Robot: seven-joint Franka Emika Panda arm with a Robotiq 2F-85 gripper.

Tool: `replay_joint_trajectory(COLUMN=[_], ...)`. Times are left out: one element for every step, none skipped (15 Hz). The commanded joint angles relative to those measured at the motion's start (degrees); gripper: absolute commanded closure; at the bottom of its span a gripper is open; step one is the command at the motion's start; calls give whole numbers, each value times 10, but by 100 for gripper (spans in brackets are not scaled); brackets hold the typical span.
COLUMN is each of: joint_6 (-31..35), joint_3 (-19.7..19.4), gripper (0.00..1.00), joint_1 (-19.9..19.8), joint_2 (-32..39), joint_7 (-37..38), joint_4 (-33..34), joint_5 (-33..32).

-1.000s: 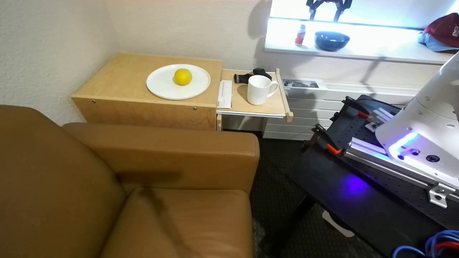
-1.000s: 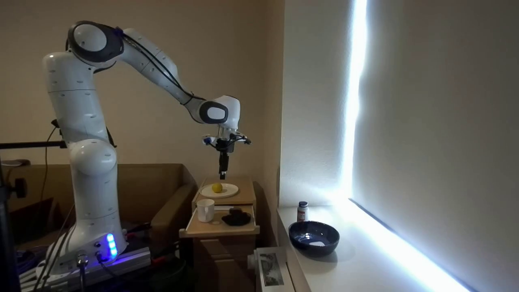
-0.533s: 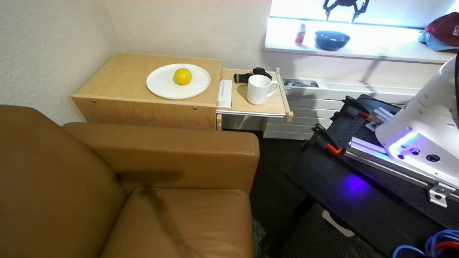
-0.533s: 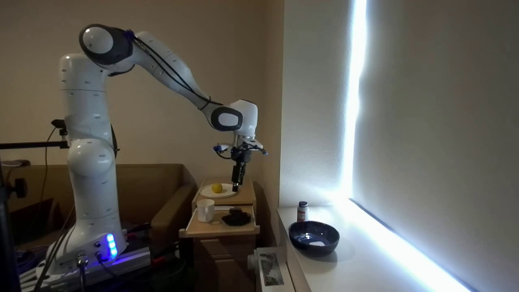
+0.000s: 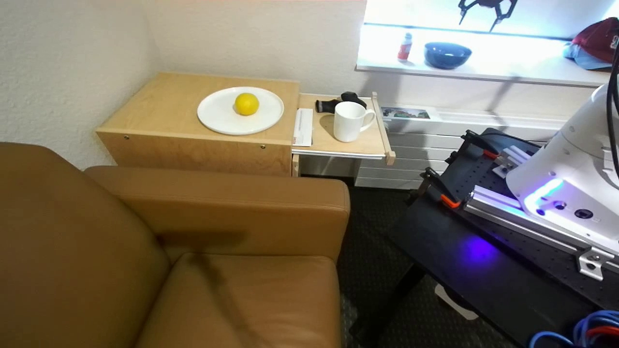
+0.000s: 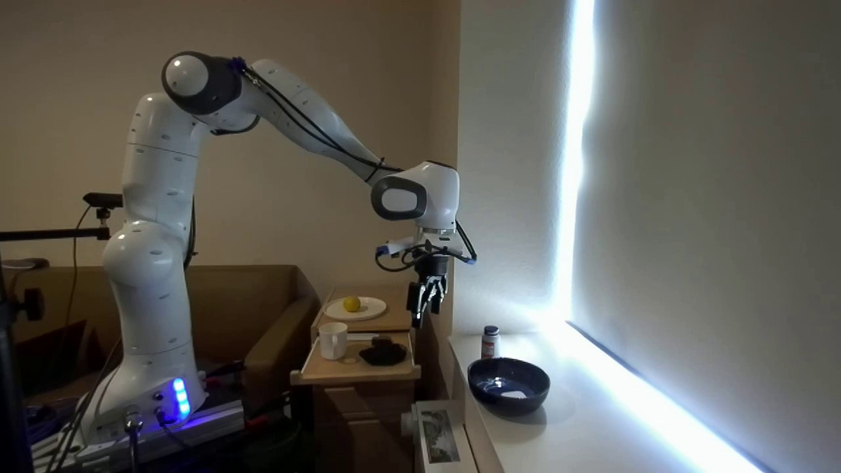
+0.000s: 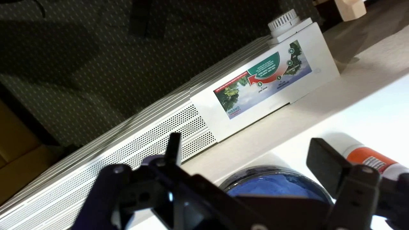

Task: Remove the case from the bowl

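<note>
The dark-blue bowl stands upright on the white windowsill in both exterior views (image 5: 448,55) (image 6: 509,389); its far rim and blue inside show in the wrist view (image 7: 274,184), partly covered by the gripper. A pale patch (image 6: 514,395) lies on the bowl's inner bottom in an exterior view; I cannot tell whether it is the case or a reflection. No case can be made out. My gripper is open and empty. It hangs in the air, higher than the bowl and to the left of it in an exterior view (image 6: 426,316). It also shows in an exterior view (image 5: 477,27) and the wrist view (image 7: 249,155).
A small bottle (image 5: 405,47) stands on the windowsill (image 5: 522,58) close beside the bowl. A cap (image 5: 597,44) lies further along. A radiator (image 7: 255,89) runs below the sill edge. A white mug (image 5: 349,123) stands on the pulled-out drawer shelf, near a plate (image 5: 220,113) with a yellow fruit.
My arm has moved to the right in both exterior views, toward the windowsill and bowl. The gripper has come lower and turned well about its axis. The bowl and other objects have not moved.
</note>
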Motion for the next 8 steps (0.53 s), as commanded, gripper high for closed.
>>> replay_joint_trajectory(joint_6=[34, 59, 50, 53, 51, 51, 53, 53], joint_3=[-4, -6, -5, -3, 0, 1, 3, 5], gripper=[0, 0, 0, 0, 0, 0, 0, 0], joint_1=[18, 22, 20, 16, 12, 8, 3, -3], joint_2=[15, 41, 60, 82, 103, 122, 149, 174], joint_7=[42, 99, 125, 151, 170, 192, 211, 232], joint_4=[-6, 11, 31, 50, 72, 91, 117, 141], joint_5=[-53, -52, -36, -12, 10, 29, 51, 70])
